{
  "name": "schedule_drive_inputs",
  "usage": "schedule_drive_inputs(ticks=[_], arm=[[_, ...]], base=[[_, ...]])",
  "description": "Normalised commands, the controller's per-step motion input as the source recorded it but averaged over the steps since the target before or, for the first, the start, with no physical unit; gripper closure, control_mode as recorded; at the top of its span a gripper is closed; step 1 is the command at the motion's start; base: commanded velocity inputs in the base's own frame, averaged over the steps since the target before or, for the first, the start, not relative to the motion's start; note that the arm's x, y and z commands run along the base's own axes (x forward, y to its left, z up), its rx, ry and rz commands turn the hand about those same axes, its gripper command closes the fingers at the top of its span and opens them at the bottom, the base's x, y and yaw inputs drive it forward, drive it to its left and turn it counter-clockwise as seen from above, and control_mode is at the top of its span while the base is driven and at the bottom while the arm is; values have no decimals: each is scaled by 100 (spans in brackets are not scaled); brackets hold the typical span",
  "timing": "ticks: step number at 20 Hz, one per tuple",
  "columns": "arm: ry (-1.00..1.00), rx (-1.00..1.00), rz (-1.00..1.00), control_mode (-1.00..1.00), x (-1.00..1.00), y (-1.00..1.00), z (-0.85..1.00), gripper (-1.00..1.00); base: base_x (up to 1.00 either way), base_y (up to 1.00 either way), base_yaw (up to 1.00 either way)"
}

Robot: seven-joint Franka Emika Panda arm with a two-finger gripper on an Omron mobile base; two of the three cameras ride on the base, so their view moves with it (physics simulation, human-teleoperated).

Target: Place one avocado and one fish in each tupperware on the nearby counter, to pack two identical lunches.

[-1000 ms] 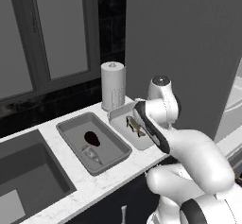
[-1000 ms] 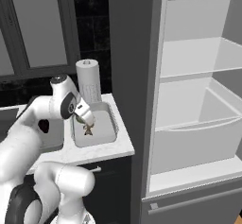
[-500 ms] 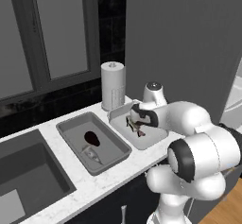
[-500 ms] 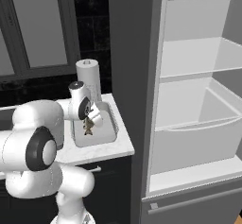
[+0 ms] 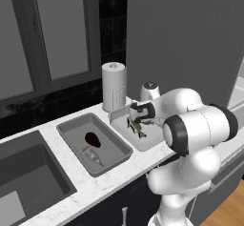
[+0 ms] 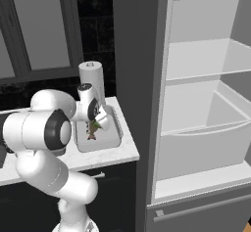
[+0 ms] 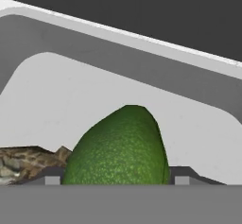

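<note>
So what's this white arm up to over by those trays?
It's packing two lunch trays on the counter. The grey tray holds a dark avocado and a pale fish. The arm's tool is down in the off-white tray, with a green avocado between its tips, beside a brown fish. Whether it grips the avocado isn't clear.

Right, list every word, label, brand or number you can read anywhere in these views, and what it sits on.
None: there is no readable text.
The white canister behind the paler tupperware bears only a faint grey block of print-like lines over its lower half, too blurred to read.
The green avocado, brown fish, grey tupperware, counter and fridge carry no markings.
</note>
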Motion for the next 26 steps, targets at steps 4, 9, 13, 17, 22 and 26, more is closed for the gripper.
schedule_drive_inputs(ticks=[4,9,13,17,22,26], arm=[[-6,0,-2,-100,-7,-1,6,-100],[-13,-7,0,-100,-28,9,22,-100],[-7,-4,11,-100,-72,19,64,-100],[-1,0,43,-100,-95,16,85,-100],[0,-1,55,-100,-100,12,94,-100],[-5,-13,51,-100,-100,14,75,-100]], base=[[0,0,0],[0,0,0],[0,0,0],[0,0,0],[0,0,0],[0,0,0]])
